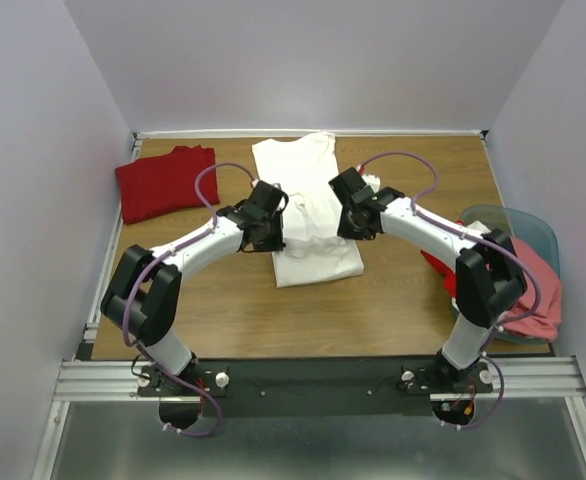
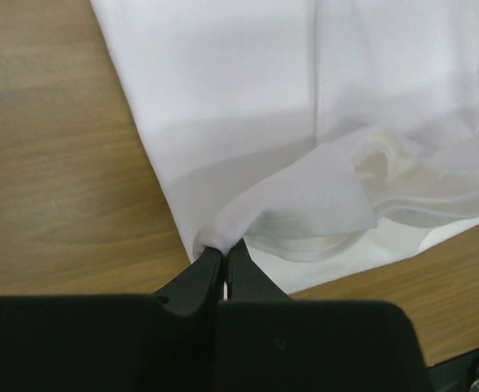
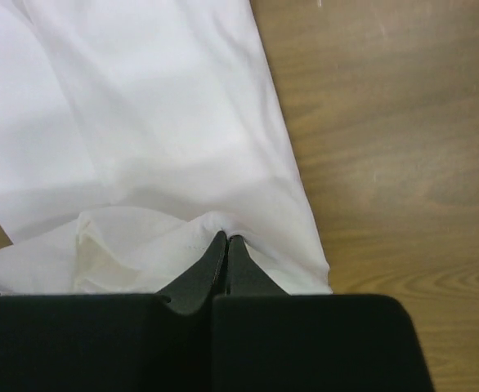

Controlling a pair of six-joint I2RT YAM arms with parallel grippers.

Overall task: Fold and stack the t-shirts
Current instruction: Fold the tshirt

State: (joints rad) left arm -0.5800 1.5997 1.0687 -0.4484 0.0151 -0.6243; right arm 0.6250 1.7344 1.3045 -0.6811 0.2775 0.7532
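A large white t-shirt lies lengthwise in the middle of the table, its near part bunched up. My left gripper is shut on the shirt's left edge, lifting a fold of cloth. Over on the shirt's right side, my right gripper is shut on a pinch of the same white cloth. A dark red t-shirt lies folded at the back left of the table. Red and pink t-shirts sit heaped at the right, partly behind my right arm.
A teal plastic bin stands at the right table edge holding the heap of shirts. Bare wooden table top lies between the white shirt and the arm bases. Light walls close the table in on three sides.
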